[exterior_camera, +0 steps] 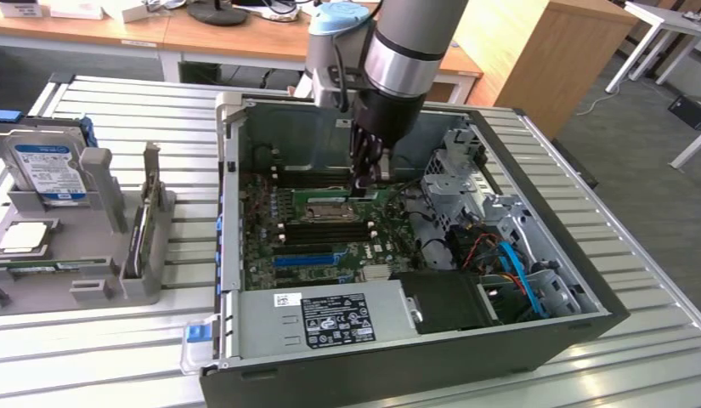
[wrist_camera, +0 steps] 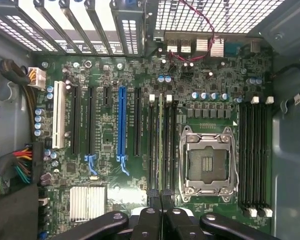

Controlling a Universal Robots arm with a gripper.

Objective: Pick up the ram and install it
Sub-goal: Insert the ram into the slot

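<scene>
the arm reaches down into the open computer case [exterior_camera: 441,355], which lies on the slatted worktop [exterior_camera: 634,340]. the gripper [exterior_camera: 370,177] sits just above the centre of the exterior view, low over the motherboard [wrist_camera: 110,135].

fingers: closed almost fully, with the two pads [wrist_camera: 151,201] nearly meeting. a thin green edge runs out from between them. this is judged to be the ram [wrist_camera: 161,142], gripped by its upper edge.

location of the ram: directly below the fingers, on edge, in the air above the black memory slots [wrist_camera: 152,145]. these lie between the long blue slot [wrist_camera: 121,125] and the cpu socket [wrist_camera: 208,162].

orientation: the long axis of the ram lies parallel to the black slots and to the blue slot. the stick extends from the fingertips along the slot line toward the rear i/o side of the board. the grip is therefore near one end rather than mid-length. board faces stand vertical, contact edge downward.

the ram is not yet seated.
</scene>
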